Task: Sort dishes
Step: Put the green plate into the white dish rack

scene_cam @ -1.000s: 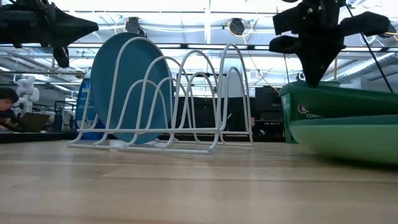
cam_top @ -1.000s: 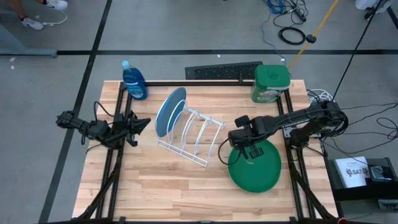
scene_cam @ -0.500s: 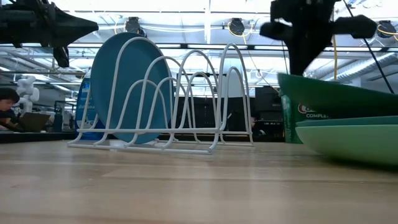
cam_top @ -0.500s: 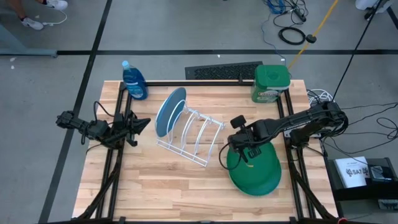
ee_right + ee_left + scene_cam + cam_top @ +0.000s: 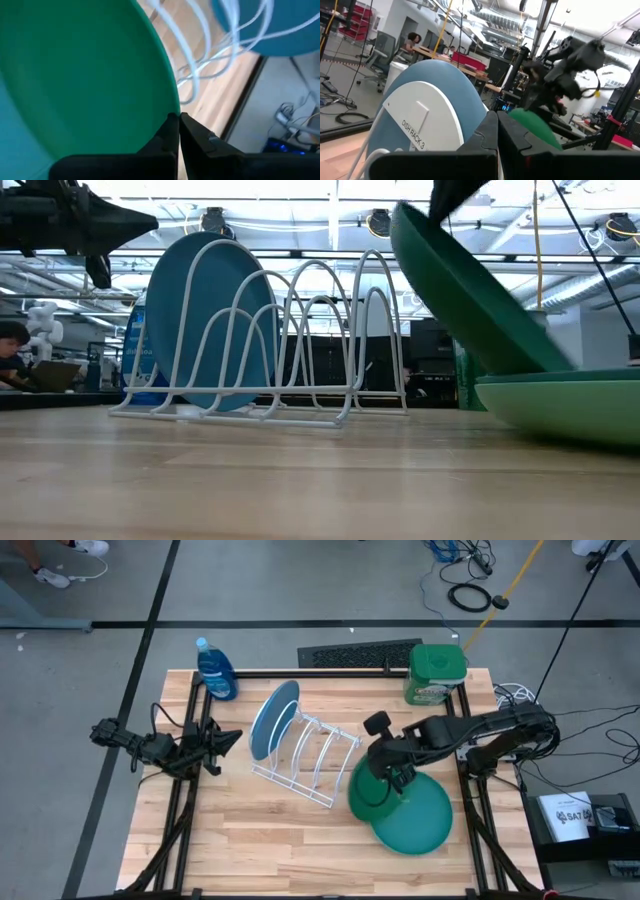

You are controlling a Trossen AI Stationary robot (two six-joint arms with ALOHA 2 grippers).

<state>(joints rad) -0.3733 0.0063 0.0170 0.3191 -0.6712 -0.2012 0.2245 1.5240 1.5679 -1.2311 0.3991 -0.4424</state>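
The blue plate [image 5: 272, 718] stands on edge in the far-left slot of the white wire rack [image 5: 312, 758]. My right gripper [image 5: 384, 760] is shut on the dark green plate [image 5: 368, 796], just right of the rack. Under that plate the teal plate [image 5: 420, 822] lies flat; in the low view it lies on the table. My left gripper [image 5: 228, 740] is shut and empty, hovering left of the rack; in its wrist view [image 5: 497, 131] it faces the blue plate [image 5: 451, 87]. My right gripper pinches the dark green plate's rim [image 5: 169, 106] between its two fingers, on the side toward the rack. The fingers come from above, slanting down. The plate is tipped up steeply, its held edge [image 5: 402, 214] high and its opposite edge [image 5: 535, 365] down on the teal plate.
A blue soap bottle [image 5: 215, 670] stands at the far left corner and a green square tub [image 5: 437, 673] at the far right. A dark grille [image 5: 360, 653] lies beyond the far edge. Three rack slots right of the blue plate hold nothing. People sit in the room behind.
My right gripper has gone up and toward the rack, tipping as it went. The dark green plate, which lay flat on the teal plate, now stands steeply tilted: its rack-side edge has risen and its opposite edge has stayed on the teal plate.
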